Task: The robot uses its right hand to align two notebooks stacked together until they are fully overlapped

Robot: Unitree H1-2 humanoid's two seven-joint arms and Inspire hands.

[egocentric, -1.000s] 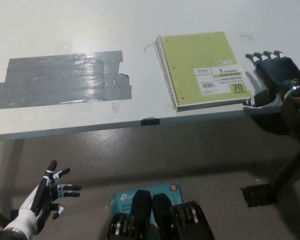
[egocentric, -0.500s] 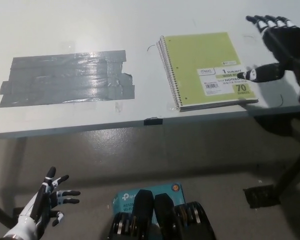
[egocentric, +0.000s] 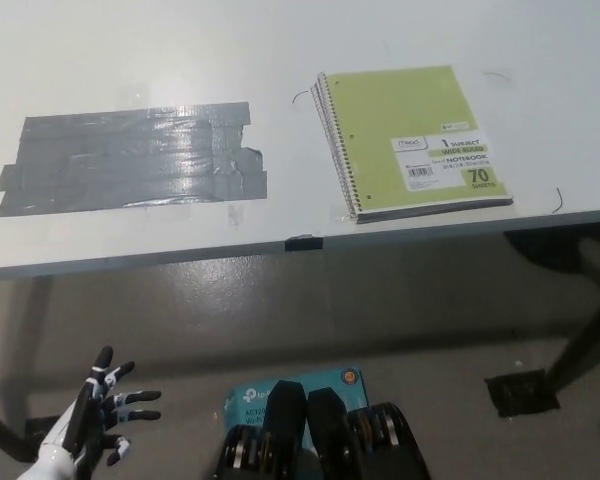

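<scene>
Head view: lime-green spiral notebook stack (egocentric: 410, 140) at 1 o'clock, edges near flush; black right hand unseen; white left hand (egocentric: 92, 415) idle at 7 o'clock, fingers spread, empty.

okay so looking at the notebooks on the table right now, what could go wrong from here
1. The green notebooks lie close to the table's front edge; a push toward it might slide them off.
2. The right hand is out of view, so its approach can't be checked.
3. The lower notebook shows only as a sliver along the spiral side, so a small leftover offset may go unnoticed. The left hand hangs open, below the table.
</scene>
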